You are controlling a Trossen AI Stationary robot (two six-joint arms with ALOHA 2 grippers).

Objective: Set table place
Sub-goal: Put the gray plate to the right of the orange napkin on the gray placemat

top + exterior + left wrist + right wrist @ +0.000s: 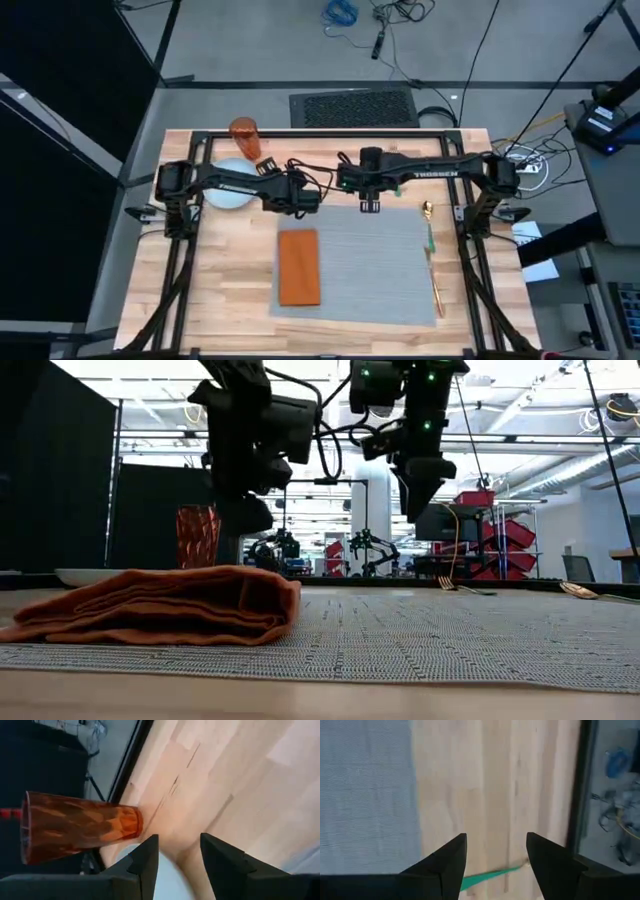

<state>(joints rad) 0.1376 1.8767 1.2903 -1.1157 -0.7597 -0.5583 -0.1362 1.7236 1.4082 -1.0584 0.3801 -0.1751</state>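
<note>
- While the placemat (355,265) is already laid flat on the bench (225,290), the place is judged only partly set.
- Done so far: orange napkin (298,267) is seen folded on the mat's left part; in the low view it lies near the camera as a soft folded stack.
- Partly done: gold cutlery w/ green handles (432,250) is laid along the mat's right edge, roughly at the border btwn mat and bare wood; exact pieces can't be told apart, though a fork and a spoon are suggested in the low view.
- Not yet done: pale-blue plate (226,196) is left off the mat, at the bench's far-left area, under the left arm.
- Not yet done: orange tumbler (244,138) is stood upright near the far edge, just beyond the plate, also off the mat.
- Left tool (179,852) is held open and empty, above the plate's rim w/ the tumbler close by; plate pickup is judged the likely step in hand.
- Right tool (496,851) is held open, nothing gripped, over the bare wood by the mat's far edge, w/ a green handle just beside it.
</note>
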